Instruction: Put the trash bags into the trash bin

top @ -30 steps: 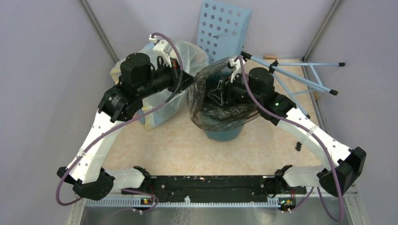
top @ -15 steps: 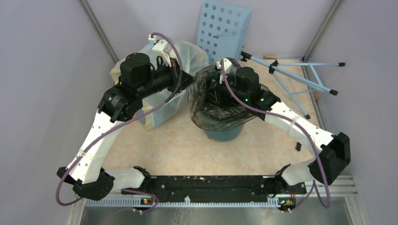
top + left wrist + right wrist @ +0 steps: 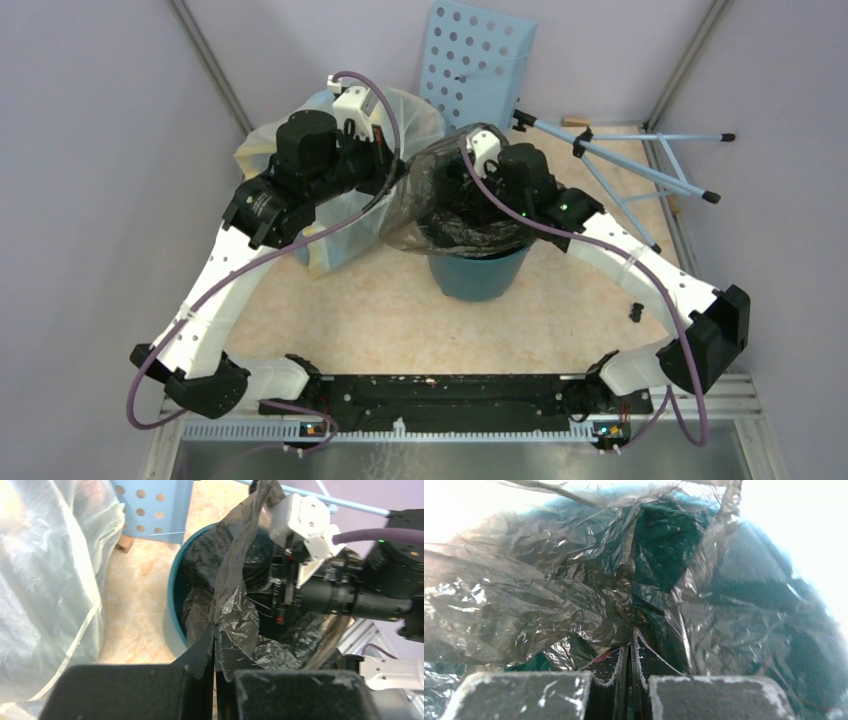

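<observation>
No legible text or labels anywhere.

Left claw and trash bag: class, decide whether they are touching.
Touching. The left wrist view shows the left claw shut on a fold of the trash bag, with plastic pinched at its tips.

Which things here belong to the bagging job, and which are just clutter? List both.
Job:
trash bag
trash bin
left pincer, shut on the bag's edge
right pincer, shut, down inside the bag

Lying about:
pale stuffed bag
blue perforated panel
blue-legged stand
small black piece
</observation>
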`<state>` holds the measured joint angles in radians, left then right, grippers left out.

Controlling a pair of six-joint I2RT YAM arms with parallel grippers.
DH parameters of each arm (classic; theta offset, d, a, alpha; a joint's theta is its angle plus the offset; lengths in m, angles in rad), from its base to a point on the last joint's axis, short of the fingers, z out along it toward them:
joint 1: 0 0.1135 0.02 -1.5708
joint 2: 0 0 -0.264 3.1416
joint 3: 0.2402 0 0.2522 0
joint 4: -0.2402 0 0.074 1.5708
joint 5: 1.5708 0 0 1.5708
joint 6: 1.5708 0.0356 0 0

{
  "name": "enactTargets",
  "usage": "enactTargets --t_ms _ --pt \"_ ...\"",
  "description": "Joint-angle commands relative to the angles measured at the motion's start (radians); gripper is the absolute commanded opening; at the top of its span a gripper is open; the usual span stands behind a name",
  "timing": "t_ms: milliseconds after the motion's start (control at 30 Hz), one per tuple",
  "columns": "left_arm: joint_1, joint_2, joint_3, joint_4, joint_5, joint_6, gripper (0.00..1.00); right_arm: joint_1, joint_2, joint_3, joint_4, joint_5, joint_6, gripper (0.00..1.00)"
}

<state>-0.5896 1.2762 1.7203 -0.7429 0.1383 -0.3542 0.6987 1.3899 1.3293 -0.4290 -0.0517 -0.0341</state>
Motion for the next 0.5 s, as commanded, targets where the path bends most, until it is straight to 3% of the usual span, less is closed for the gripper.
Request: enactTargets --t_ms 0,333,467 --pt "0.009 0.018 0.023 -0.017 -0.092 0.048 0.0 0.005 -0.009 0.009 -0.061 0.077 -0.043 0.0" --pt "0.059 0.068 -0.006 0.013 -0.153 0.074 0.0 0.005 0.11 0.067 -0.103 0.043 -0.032 0.0" --pt "0.099 0.078 -0.027 0.025 -0.12 0.072 0.0 0.005 0.11 0.169 -0.206 0.075 -0.032 0.11"
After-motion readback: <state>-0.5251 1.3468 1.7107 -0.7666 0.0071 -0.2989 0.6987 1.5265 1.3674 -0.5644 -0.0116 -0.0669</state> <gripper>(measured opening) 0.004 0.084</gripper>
